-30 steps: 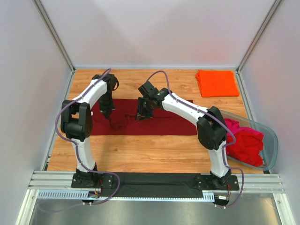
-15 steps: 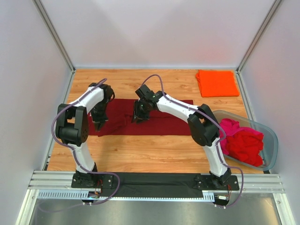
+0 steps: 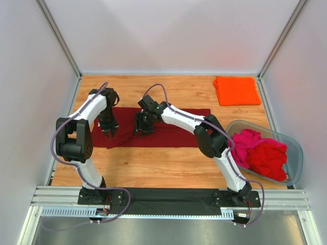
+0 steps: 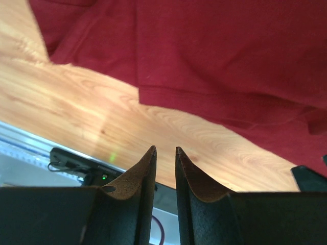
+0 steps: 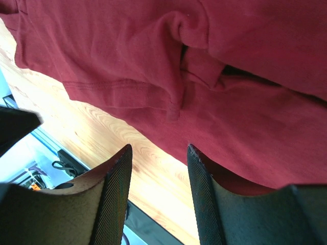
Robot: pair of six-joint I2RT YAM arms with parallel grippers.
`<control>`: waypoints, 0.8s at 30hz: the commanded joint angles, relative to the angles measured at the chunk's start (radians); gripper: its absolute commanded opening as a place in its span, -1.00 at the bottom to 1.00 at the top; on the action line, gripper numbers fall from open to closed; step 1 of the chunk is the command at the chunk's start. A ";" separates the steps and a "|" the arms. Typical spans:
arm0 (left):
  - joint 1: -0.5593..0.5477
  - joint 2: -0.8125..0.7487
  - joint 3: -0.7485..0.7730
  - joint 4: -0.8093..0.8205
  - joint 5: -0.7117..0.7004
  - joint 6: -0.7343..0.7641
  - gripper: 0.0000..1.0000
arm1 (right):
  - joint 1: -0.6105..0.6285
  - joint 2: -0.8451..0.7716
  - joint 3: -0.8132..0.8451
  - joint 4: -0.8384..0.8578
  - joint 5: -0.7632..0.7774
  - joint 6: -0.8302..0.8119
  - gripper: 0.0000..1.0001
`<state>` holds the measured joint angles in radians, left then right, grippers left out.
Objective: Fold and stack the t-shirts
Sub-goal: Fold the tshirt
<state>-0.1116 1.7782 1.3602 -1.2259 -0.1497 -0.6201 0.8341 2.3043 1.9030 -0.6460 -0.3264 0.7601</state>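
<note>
A dark maroon t-shirt (image 3: 173, 130) lies flat as a long folded strip across the middle of the wooden table (image 3: 153, 166). My left gripper (image 3: 110, 133) hovers over its left end, jaws a narrow gap apart with nothing between them (image 4: 164, 149); the left wrist view shows the maroon cloth (image 4: 230, 61) just beyond the tips. My right gripper (image 3: 139, 131) hangs over the strip's near hem, open and empty (image 5: 158, 147), with a rumpled maroon fold (image 5: 194, 66) ahead. A folded bright orange t-shirt (image 3: 236, 90) rests at the back right.
A grey translucent tub (image 3: 296, 148) at the right edge holds a crumpled magenta-pink shirt (image 3: 245, 140) and a red one (image 3: 268, 158). White walls with metal posts enclose the table; an aluminium rail with black cloth (image 3: 168, 196) runs along the near edge.
Both grippers have moved left along the maroon shirt and their jaws have parted. The shirt's left end now lies a little further left.
</note>
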 commanded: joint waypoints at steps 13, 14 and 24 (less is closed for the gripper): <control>0.082 0.090 0.005 0.071 0.021 0.049 -0.42 | 0.002 0.096 0.056 0.046 0.020 0.042 -0.18; 0.084 0.089 -0.016 0.091 0.021 0.052 -0.42 | 0.002 0.096 0.051 0.058 0.020 0.045 -0.18; 0.104 0.159 0.031 0.083 0.009 0.082 -0.41 | 0.002 0.116 0.073 0.092 0.029 0.082 -0.33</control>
<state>-0.0116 1.9331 1.3521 -1.1439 -0.1219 -0.5621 0.8345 2.3909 1.9385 -0.6025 -0.3061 0.8116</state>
